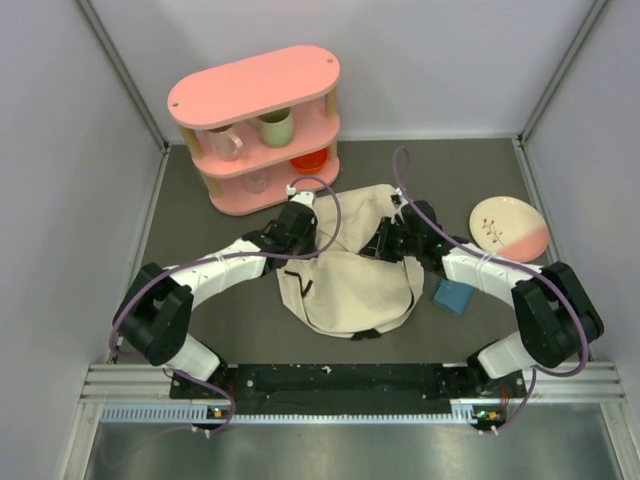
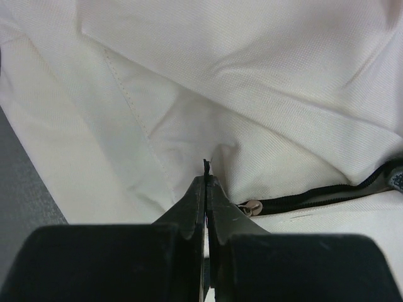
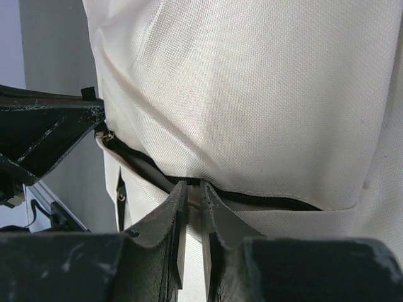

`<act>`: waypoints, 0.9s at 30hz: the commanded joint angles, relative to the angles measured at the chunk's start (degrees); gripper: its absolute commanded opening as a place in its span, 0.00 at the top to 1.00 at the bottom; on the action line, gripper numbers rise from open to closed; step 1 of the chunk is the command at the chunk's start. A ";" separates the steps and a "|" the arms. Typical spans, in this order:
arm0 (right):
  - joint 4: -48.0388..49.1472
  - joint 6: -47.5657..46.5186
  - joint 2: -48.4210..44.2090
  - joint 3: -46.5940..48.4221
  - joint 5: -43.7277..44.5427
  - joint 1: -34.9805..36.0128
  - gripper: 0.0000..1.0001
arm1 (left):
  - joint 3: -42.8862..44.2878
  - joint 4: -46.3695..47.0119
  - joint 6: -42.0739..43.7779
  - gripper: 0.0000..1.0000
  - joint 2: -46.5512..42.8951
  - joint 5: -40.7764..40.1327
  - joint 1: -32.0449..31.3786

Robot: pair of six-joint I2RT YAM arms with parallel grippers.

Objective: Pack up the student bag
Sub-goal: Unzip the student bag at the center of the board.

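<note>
Top external view – the student bag [image 1: 350, 290] is laid flat in the middle of the surface [image 1: 180, 215], between the two arms, with both wrists set over its far part. Nothing is seen packed. A blue block [image 1: 455, 296] is seen just beside the bag's right side, a plate [image 1: 508, 228] further right, and a pink shelf [image 1: 262, 130] of cups at the back.

The step in hand is judged to be opening the bag.

- **Left jaws:** they are closed tip to tip against a pucker of fabric just above the zipper pull [image 2: 252, 208]. Whether cloth is actually caught cannot be told.
- **Right jaws:** they are clamped on a cream strip at the lip of the dark zipper [image 3: 145, 165], with only a thin gap filled by the cloth.

The next move is judged to call for the two grips being opened so the cloth is let go. The left pinch should be confirmed first – if it slips, only one side would be lifted.
</note>
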 commanded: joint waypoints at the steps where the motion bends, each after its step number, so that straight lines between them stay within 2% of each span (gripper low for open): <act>1: -7.23 -1.39 2.34 -2.70 3.50 -0.25 0.87 | -1.44 -8.15 0.78 1.00 -0.96 -11.20 2.16; 5: -7.58 -1.21 2.87 -2.26 3.77 -0.08 0.88 | -0.30 -10.26 1.12 1.00 -0.34 -14.01 2.43; 7: -6.27 -1.38 2.43 -2.53 2.37 -0.16 0.84 | 0.23 -10.09 1.83 1.00 -0.60 -9.38 2.52; 9: -5.21 -1.30 0.59 -2.79 1.31 -0.08 0.79 | -0.21 -7.99 2.36 0.88 -2.44 -4.20 2.52; 10: -5.21 -1.30 -0.37 -2.53 1.22 -0.16 0.75 | -0.38 -7.37 2.45 0.73 -3.23 -3.21 2.52; 13: -6.43 -1.30 -4.59 -1.56 2.53 -0.25 0.65 | -0.39 -6.92 2.18 0.50 -7.36 -1.71 2.52; 17: -8.80 -1.82 -7.85 0.19 3.06 -0.60 0.61 | 1.71 -9.11 2.27 0.36 -10.18 -2.76 2.52; 21: -11.61 -1.83 -11.71 -0.42 5.87 -0.78 0.57 | 3.56 -9.30 3.76 0.28 -12.91 -1.88 2.52; 23: -14.16 -1.48 -14.96 -1.03 10.87 -1.04 0.48 | 5.50 -10.08 4.82 0.28 -13.52 -1.01 2.52; 24: -16.61 -1.21 -17.93 -1.47 15.15 -1.13 0.36 | 6.02 -10.61 5.08 0.25 -13.61 -0.74 2.52; 26: -18.99 -0.16 -20.84 -3.04 19.92 -1.48 0.32 | 6.82 -11.40 5.26 0.24 -13.96 -0.30 2.52; 27: -22.75 0.63 -22.17 -3.58 25.07 -2.27 0.24 | 6.91 -11.75 5.17 0.23 -14.31 -0.39 2.52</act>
